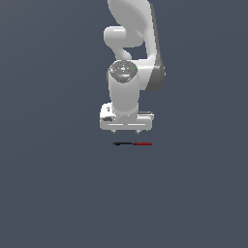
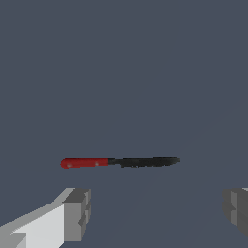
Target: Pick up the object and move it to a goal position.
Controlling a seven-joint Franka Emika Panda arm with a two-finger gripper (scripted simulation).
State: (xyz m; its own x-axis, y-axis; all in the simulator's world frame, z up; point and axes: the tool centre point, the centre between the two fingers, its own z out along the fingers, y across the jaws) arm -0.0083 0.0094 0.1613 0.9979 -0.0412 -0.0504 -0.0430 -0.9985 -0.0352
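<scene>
Thin flat stick, half black, half red (image 1: 132, 144), lies flat on plain grey bench (image 1: 48, 193), red half toward exterior view's right. White end effector (image 1: 126, 131) hangs just above, fingers (image 2: 77, 213) spread wide apart, not touching stick, nothing held.
</scene>
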